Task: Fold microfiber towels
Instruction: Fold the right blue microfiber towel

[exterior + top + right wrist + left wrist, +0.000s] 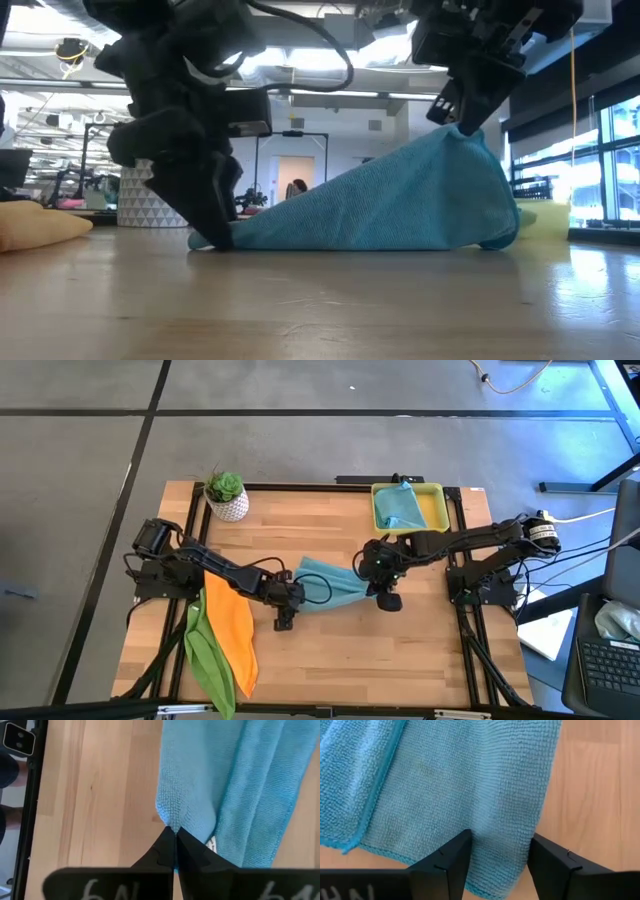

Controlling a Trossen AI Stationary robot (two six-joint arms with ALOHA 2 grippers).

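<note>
- Wooden table [330,650] with a black frame, grey floor around it; low view looks across the tabletop into an open office with ceiling lights and windows at the right.
- Teal towel [325,582] I'm working lies mid-table, stretched between my two grippers.
- My right gripper [174,832] is pinched together on a corner of that towel, fingers meeting with the cloth edge between them. In the low view it holds that corner up off the wood, so the cloth [400,205] slopes like a tent from the raised end down to the table.
- My left gripper [500,852] is down at the other, low end of the towel. Fingers [452,862] spread apart, straddling the cloth edge with the towel lying flat on the wood between them. Not clamped on it.
- In the low view my left arm comes down to table level where the towel's low end touches the surface.
- Orange towel [232,630] lies on the left part of the table, partly under my left arm; lime green towel [208,660] just beside it toward the left front corner, touching or overlapping it.
- Another teal towel [400,507] sits bunched in the yellow tray [435,510] at the far right side.
- Potted plant [226,495] in a white pot at the far left corner.
- Laptop [605,660] beyond the table's right edge.
</note>
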